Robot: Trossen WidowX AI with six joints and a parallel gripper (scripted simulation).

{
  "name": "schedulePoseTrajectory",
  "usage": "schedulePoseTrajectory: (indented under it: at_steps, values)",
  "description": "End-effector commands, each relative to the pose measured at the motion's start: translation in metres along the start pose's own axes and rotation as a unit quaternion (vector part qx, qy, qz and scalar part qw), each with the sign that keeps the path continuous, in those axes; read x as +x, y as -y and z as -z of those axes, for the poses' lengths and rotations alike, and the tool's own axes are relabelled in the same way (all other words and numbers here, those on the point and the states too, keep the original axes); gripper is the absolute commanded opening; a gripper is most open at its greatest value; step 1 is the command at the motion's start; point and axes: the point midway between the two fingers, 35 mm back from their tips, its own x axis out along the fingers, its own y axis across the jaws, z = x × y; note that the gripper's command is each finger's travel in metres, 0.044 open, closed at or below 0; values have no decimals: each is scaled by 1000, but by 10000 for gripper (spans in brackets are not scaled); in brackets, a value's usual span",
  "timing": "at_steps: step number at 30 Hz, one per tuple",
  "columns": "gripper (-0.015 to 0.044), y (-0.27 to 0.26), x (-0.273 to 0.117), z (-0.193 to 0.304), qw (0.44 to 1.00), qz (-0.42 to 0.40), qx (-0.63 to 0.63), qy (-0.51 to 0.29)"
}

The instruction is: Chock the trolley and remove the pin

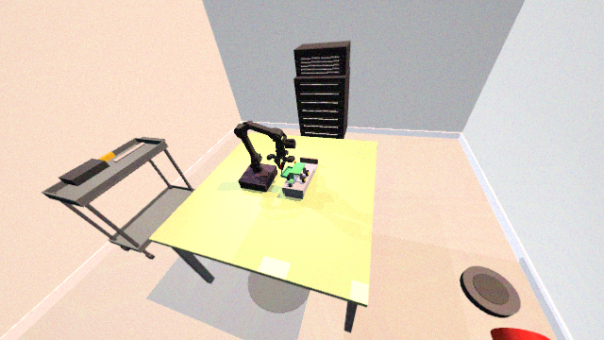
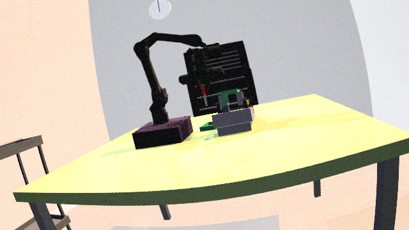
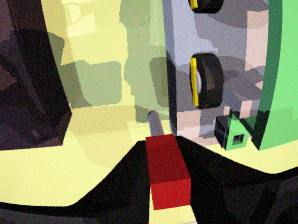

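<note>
My gripper (image 2: 203,84) (image 3: 160,145) is shut on the red-headed stop pin. The pin's red head (image 2: 203,90) (image 3: 167,162) is between the fingertips and its grey shaft (image 2: 205,101) (image 3: 155,123) points down, free in the air beside the ramp (image 2: 232,119) (image 3: 190,123). The green trolley (image 1: 297,168) (image 2: 226,93) (image 3: 286,60) stands on the ramp; a black wheel with a yellow rim (image 3: 208,81) shows in the wrist view. The green tray (image 2: 206,127) lies on the table between arm base and ramp, below the gripper. The chock cannot be made out for certain.
The arm's dark base (image 1: 258,179) (image 2: 160,135) (image 3: 30,100) stands left of the tray. A small green block with a square hole (image 3: 235,137) is near the trolley's end. The ramp has a raised grey end wall (image 1: 293,193). A grey cart (image 1: 156,212) stands left of the table.
</note>
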Motion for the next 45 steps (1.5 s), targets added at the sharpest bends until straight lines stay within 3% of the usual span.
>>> schedulePoseTrajectory:
  at_steps: [1, 35, 45]
  values:
    - [0, 0, -1, -14, 1000, -3, 1, -2]
    - [0, -4, -18, -143, 1000, -3, 1, 2]
    - [0, -4, -19, -146, 999, -1, -47, 13]
